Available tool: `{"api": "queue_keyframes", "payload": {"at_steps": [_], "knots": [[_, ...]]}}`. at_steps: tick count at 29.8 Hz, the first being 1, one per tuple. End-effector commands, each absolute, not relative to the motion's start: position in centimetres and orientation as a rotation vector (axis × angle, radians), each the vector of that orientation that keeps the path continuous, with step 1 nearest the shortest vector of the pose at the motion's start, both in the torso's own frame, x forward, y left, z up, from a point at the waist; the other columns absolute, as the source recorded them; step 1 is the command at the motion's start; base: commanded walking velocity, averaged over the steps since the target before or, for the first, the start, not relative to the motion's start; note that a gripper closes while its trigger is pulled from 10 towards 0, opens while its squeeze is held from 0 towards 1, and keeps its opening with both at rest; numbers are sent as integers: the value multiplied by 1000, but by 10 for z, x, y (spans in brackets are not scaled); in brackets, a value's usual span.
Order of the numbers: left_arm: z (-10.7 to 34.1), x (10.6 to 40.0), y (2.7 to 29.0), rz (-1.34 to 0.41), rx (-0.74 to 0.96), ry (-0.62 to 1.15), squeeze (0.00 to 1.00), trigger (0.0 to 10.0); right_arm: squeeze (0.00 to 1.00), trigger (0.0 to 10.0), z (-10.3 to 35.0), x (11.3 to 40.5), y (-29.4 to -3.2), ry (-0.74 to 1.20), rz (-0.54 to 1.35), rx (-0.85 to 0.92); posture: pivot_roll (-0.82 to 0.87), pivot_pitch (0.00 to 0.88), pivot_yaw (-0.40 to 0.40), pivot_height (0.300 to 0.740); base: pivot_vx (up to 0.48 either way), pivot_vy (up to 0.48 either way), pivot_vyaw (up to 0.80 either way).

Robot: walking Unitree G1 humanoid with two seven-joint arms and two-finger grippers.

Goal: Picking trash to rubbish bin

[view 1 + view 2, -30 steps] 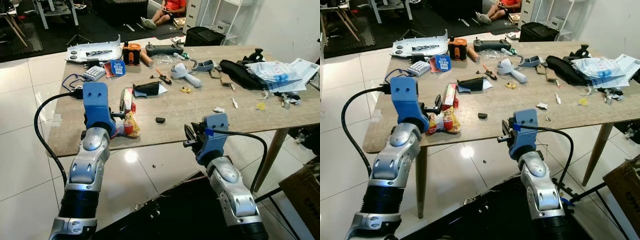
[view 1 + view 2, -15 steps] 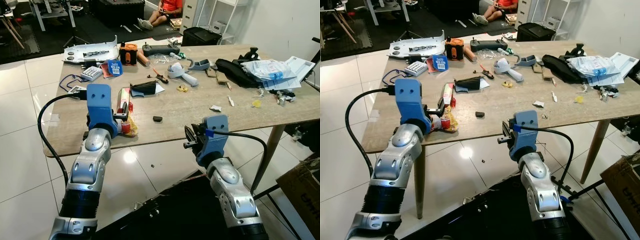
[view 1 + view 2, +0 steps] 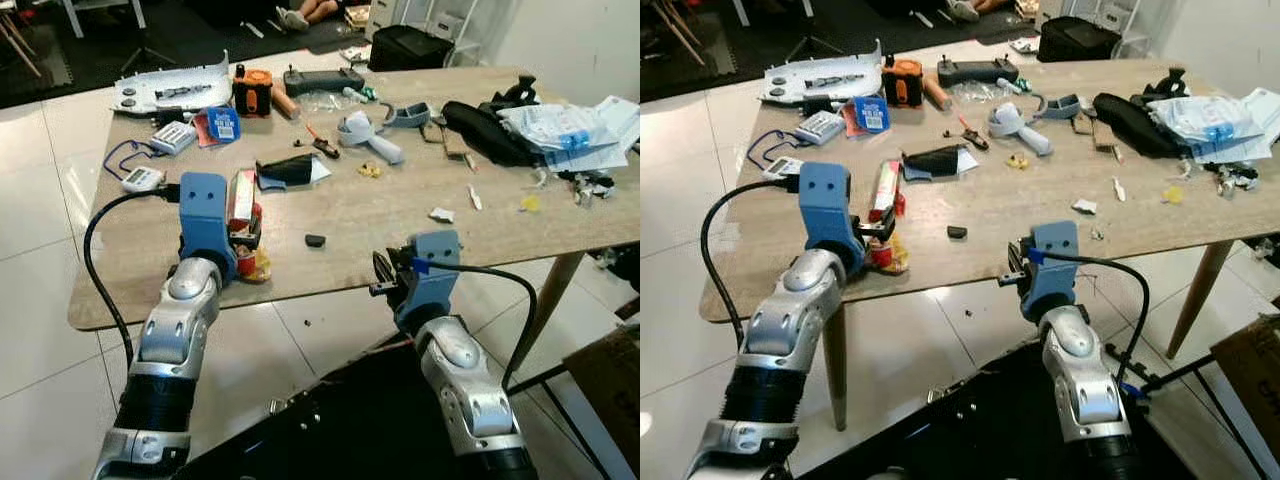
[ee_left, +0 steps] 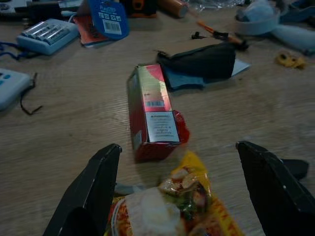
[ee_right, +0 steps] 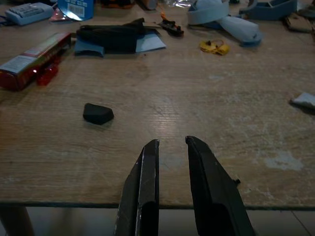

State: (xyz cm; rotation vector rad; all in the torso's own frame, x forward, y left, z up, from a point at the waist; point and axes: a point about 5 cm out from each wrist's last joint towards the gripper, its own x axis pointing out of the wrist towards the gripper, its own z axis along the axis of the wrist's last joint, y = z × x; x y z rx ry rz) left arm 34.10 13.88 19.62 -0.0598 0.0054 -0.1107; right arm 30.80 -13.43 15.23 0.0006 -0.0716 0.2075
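The left gripper (image 4: 179, 196) hovers with jaws spread wide either side of the noodle packet (image 4: 167, 209) at the worktop (image 3: 380, 215) front edge, just before a red carton (image 4: 150, 115); the reach is not done, so lowering comes next. The right gripper (image 5: 174, 182) waits, jaws nearly together

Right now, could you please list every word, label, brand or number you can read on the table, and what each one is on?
None can be read with confidence.
Red carton: white panel and barcode, print too small.
Blue tag: barcode and a blurred white word.
Snack packet between the open left claw fingers: picture only, no legible text.
Battery charger: no readable marking.
Papers at the far end: too small.
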Motion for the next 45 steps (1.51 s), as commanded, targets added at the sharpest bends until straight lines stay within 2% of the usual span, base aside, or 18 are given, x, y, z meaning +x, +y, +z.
{"api": "queue_keyframes", "payload": {"at_steps": [1,12,17,20,23,26,27,32,37,38,40,41,42,45], "knots": [[192,336,146,-113,-66,32,1000,10000,0,10000,146,305,-139,-50,186,7,90,181,-7,740,0,0,0],[197,331,150,-172,-60,43,1000,10000,0,10000,146,305,-138,-50,187,10,95,183,-5,740,0,0,0],[198,326,153,-252,-35,46,1000,10000,0,10000,146,305,-137,-50,187,11,95,183,-5,740,0,0,0],[200,325,148,-323,-83,53,1000,10000,0,10000,146,305,-136,-48,191,12,100,182,-9,740,0,0,0],[203,323,140,-389,-2,-3,1000,10000,0,10000,146,306,-136,-50,192,12,96,182,-6,740,0,0,0],[210,318,136,-522,218,-116,1000,10000,0,10000,147,306,-137,-53,189,12,94,183,-6,740,0,0,0],[210,318,136,-522,218,-116,1000,10000,0,10000,147,306,-137,-53,189,12,94,183,-6,740,0,0,0],[214,323,160,-733,375,-95,1000,10000,0,10000,146,305,-138,-51,189,11,104,184,-11,740,0,0,0],[214,330,173,-796,456,-73,1000,10000,0,10000,146,305,-136,-51,194,11,104,184,-11,740,0,0,0],[213,336,180,-834,580,-44,1000,10000,0,10000,147,305,-136,-54,194,12,104,184,-8,740,0,0,0],[212,339,183,-847,626,-31,1000,10000,0,10000,147,305,-136,-55,195,12,104,184,-8,740,0,0,0],[213,343,188,-834,699,-23,318,10000,0,10000,147,305,-136,-55,195,12,104,184,-8,740,0,0,0],[215,349,191,-822,732,-8,0,10000,0,10000,148,305,-136,-56,194,12,109,181,0,740,0,0,0],[216,354,194,-810,764,6,0,10000,0,10000,148,305,-137,-56,193,12,109,181,0,740,0,0,0]]}}
